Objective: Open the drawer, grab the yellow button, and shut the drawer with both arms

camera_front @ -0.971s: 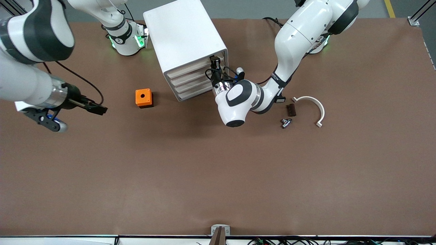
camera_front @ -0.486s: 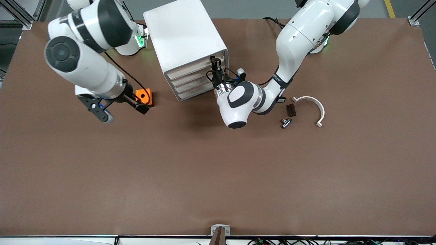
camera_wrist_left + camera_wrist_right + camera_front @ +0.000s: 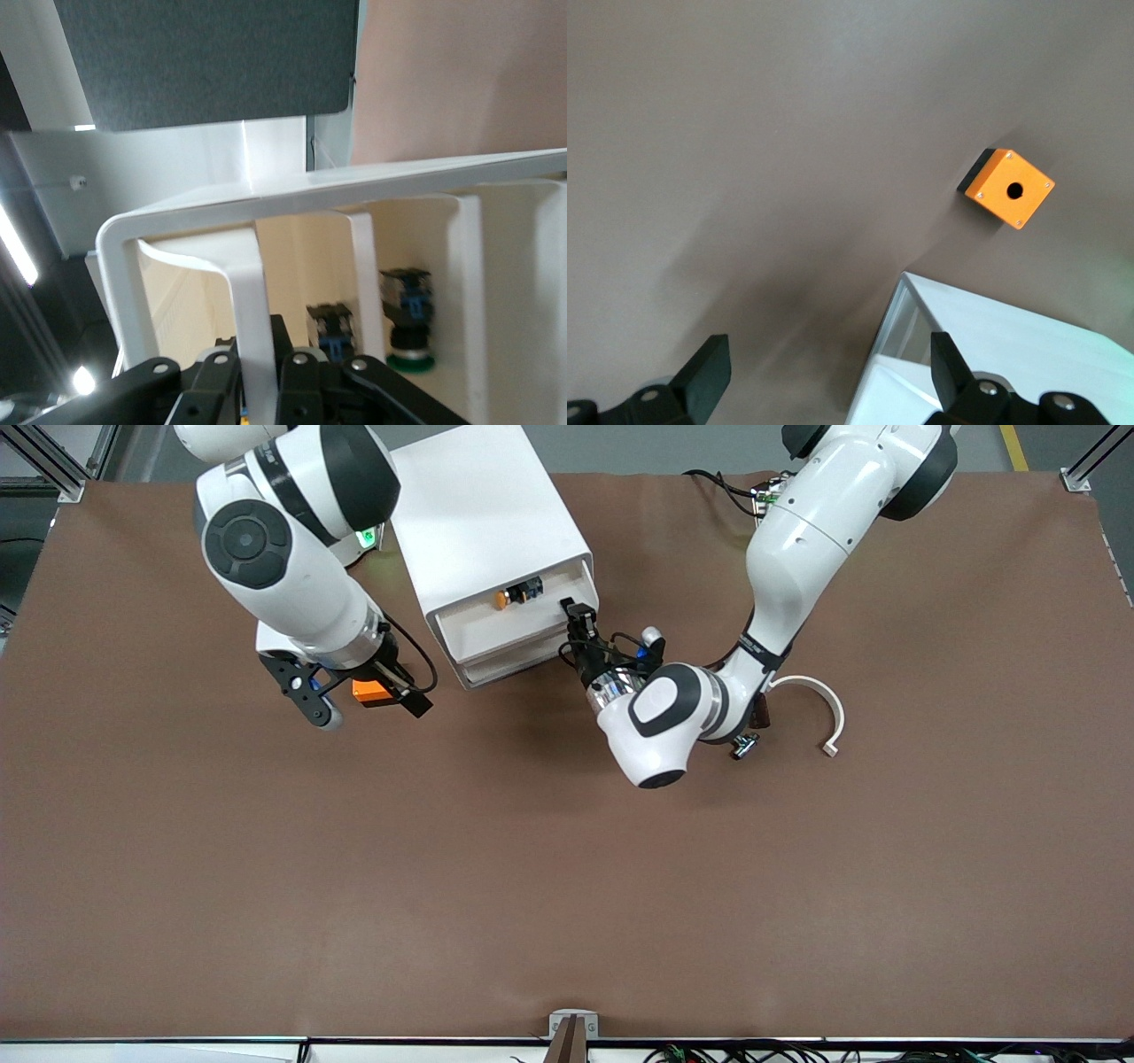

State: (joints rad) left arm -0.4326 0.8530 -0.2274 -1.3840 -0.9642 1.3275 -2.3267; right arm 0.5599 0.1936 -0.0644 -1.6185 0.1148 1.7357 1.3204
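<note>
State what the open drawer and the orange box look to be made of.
The drawer: likely moulded plastic, with smooth, glossy white thin walls and rounded corners. The orange box: probably plastic with a matte orange face on a black base, though painted metal cannot be ruled out.

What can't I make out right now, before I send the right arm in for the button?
- Front view: the orange box is mostly covered by the right gripper over it.
- Front view: the left arm's elbow partly hides small parts beside the white curved piece.
- Right wrist view: only the orange box and a cabinet corner show; the button is out of frame.
- Left wrist view: the drawer front, held by the left gripper, hides the button's cap.
</note>
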